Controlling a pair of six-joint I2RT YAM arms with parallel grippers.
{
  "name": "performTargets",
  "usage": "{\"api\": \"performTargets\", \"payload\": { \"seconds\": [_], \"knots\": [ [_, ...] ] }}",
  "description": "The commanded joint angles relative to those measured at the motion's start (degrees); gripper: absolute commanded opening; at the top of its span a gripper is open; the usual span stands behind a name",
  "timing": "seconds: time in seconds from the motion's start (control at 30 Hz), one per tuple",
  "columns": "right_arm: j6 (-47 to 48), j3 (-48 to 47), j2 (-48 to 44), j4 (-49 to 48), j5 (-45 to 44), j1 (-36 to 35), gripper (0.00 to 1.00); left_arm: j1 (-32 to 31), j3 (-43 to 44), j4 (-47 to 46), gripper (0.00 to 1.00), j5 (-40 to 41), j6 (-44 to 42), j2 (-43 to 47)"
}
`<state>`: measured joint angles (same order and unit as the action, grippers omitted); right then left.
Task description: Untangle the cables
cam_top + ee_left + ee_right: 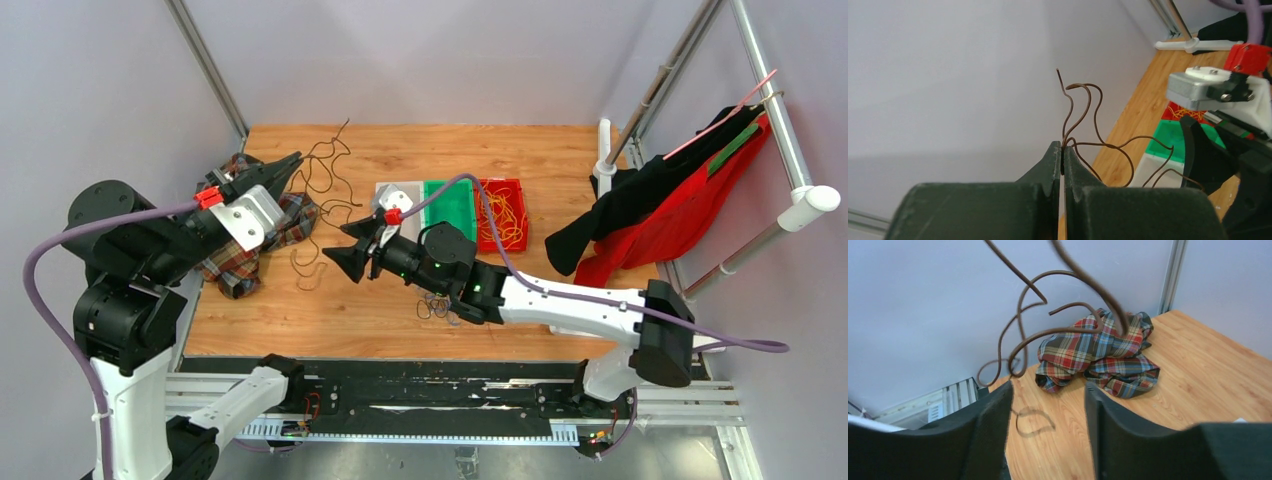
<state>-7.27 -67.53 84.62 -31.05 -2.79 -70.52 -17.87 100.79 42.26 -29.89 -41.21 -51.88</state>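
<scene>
Nearest the arm bases, a small coil of dark cable (436, 306) lies on the surface (560, 160), partly under the right forearm. Right hand (347, 245): fingers partly open and gripping nothing, aimed at the springy loops of a thin brown cable (322, 172) that hang in the air just beyond its tips; whether any loop touches a finger cannot be told. Left hand (293, 165): raised above the surface with its fingers pressed fully together, pinching that cable at the very tips, so that one stiff curl rises above the grip and the remaining loops trail down toward the right hand. The cable is round, smooth and wiry, holding its curves without sagging flat. Below the left hand sits a crumpled plaid cloth (262, 238) in red, blue and dark checks. Farther out, three shallow plastic bins stand side by side: a pale bin (398, 190), a green bin (452, 205) and a red bin (512, 190), the last holding a loose nest of yellow cables (503, 215). The surface is warm, light-grained wood. Red and black garments (680, 200) hang from a metal rail at the right; plain pale walls (430, 50) enclose the cell.
</scene>
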Motion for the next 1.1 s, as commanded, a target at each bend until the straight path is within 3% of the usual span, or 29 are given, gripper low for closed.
{"api": "performTargets", "payload": {
  "seconds": [0.0, 0.1, 0.27, 0.4, 0.47, 0.63, 0.67, 0.97, 1.0, 1.07],
  "knots": [
    [0.59, -4.25, 3.79, -2.96, -1.15, -0.35, 0.48, -0.33, -0.23, -0.36, 0.00, -1.05, 2.15, 0.81],
    [-0.50, -4.46, 5.43, -4.96, -0.76, -0.06, 0.46, -0.33, 0.05, -0.28, 0.00, -1.30, 3.53, 0.88],
    [-1.69, -3.45, 5.77, -7.02, -0.27, -0.05, 0.59, -0.33, -0.20, -0.37, 0.00, -1.55, 3.79, 1.38],
    [-2.76, -1.10, 4.65, -9.38, -0.78, -0.05, 0.57, -0.32, -0.87, -0.34, 0.00, -1.56, 3.81, 1.94],
    [-3.09, 0.06, 4.07, -9.99, -1.54, -0.01, 0.47, -0.33, -1.25, -0.37, 0.00, -1.70, 4.13, 2.10],
    [-3.02, 5.22, 1.65, -11.94, -7.56, 0.01, 0.02, -0.33, -1.99, -0.36, 0.00, -1.76, 4.59, 2.73],
    [-3.05, 6.51, 1.06, -12.46, -8.92, 0.03, 0.01, -0.27, -2.10, -0.32, 0.01, -1.69, 4.87, 2.82],
    [-0.35, 13.74, -4.10, -11.16, -14.36, 0.56, 0.01, -0.33, -3.03, -0.28, 0.00, -1.89, 7.26, 3.85],
    [0.26, 14.11, -5.01, -10.65, -14.46, 0.64, 0.06, -0.33, -3.72, -0.25, 0.00, -1.92, 7.22, 4.39],
    [1.69, 14.03, -7.60, -8.70, -13.66, 0.86, 0.35, -0.33, -5.33, -0.33, 0.00, -1.99, 6.88, 5.13]
  ]
}}
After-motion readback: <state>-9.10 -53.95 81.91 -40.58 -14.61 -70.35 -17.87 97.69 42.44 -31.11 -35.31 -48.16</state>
